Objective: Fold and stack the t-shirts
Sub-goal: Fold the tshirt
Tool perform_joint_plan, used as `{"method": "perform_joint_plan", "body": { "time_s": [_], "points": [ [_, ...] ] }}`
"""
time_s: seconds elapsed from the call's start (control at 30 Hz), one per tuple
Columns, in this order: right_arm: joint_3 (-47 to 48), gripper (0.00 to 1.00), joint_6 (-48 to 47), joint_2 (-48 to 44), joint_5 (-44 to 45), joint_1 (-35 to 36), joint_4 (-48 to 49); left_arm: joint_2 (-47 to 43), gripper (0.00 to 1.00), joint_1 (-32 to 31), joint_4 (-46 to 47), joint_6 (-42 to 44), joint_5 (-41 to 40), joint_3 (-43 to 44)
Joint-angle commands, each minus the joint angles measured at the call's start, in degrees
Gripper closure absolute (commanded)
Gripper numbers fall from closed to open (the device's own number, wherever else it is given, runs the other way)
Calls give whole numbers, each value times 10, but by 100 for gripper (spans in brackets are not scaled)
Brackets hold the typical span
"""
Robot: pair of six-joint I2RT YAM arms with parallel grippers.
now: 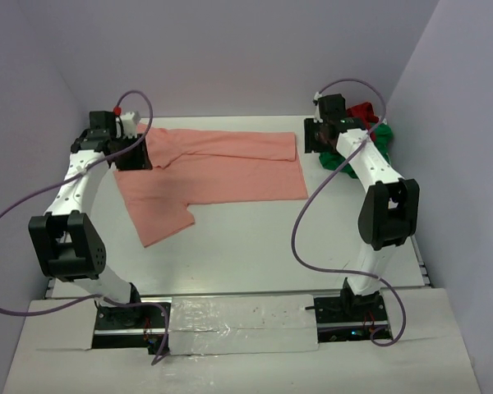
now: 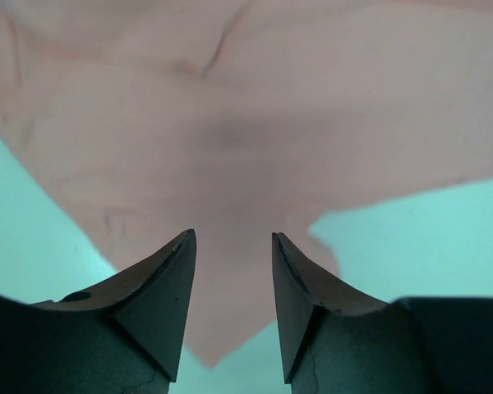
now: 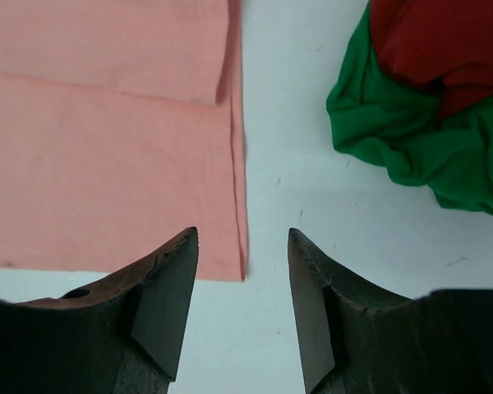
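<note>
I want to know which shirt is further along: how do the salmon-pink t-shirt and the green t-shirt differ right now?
The salmon-pink t-shirt lies spread flat, with one strip along its far edge folded over; the green t-shirt is crumpled in a heap. The pink one lies alone in the middle; the green one sits at the far right corner, bunched with the dark red t-shirt. Both rest on the white table, and neither is gripped.

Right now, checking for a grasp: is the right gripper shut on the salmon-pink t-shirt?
No, the right gripper is open, its fingers spread apart over the salmon-pink t-shirt's edge.
</note>
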Motion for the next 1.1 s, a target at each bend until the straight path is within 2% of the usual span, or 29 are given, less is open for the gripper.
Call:
{"method": "perform_joint_plan", "body": {
  "time_s": [0.0, 0.3, 0.5, 0.6, 0.87, 1.07],
  "points": [
    [-21, 45, -11, -37, 11, -4, -7, -11, 50, 33, -118, 63, 28, -43],
    [-23, 45, -18, -45, 1, -14, -11, -44, 52, 61, -177, 166, 26, -163],
    [-23, 45, -17, -33, -22, -29, -19, -81, 50, 55, -222, 210, -2, -201],
    [-18, 46, -16, -34, -36, -35, -23, -105, 50, 52, -219, 216, -42, -239],
    [-17, 46, -14, -35, -51, -40, -23, -96, 50, 44, -179, 232, -47, -329],
    [-29, 46, -15, -34, -66, -42, -22, -98, 51, 36, -138, 229, -59, -331]
  ]
}}
